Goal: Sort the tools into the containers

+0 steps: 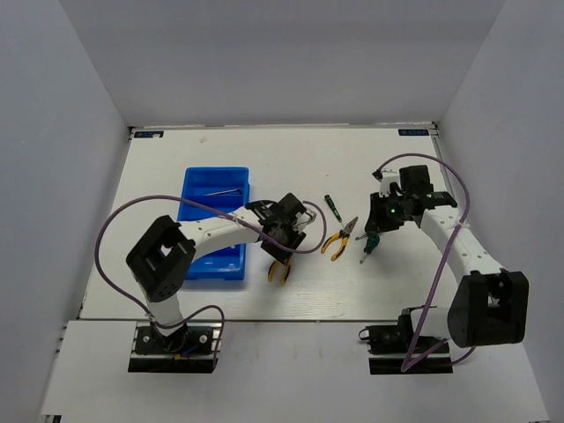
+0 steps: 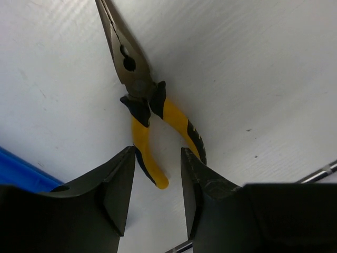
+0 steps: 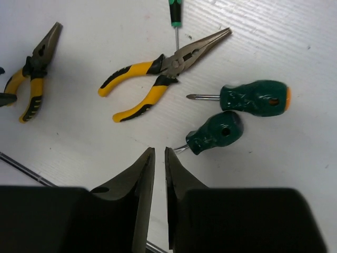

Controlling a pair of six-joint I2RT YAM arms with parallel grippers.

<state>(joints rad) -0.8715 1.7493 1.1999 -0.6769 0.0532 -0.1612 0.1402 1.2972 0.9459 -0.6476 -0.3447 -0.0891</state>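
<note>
Blue bin (image 1: 214, 256); hex key (image 1: 225, 191) inside

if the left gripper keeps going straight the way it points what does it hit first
Most likely the pliers: one yellow handle lies right ahead, its tip in line with the gap of the left gripper, whose jaws stand apart. Depth is unclear, so it may reach the table at about the same moment.

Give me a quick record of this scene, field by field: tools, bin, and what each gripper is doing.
bin: blue bin on the table's left, a thin dark tool in its far compartment
pliers: one pair just ahead of the left gripper, another mid-table
screwdrivers: two stubby green ones, one slim
left gripper: open, one pliers handle between its fingers
right gripper: nearly shut, empty
</note>
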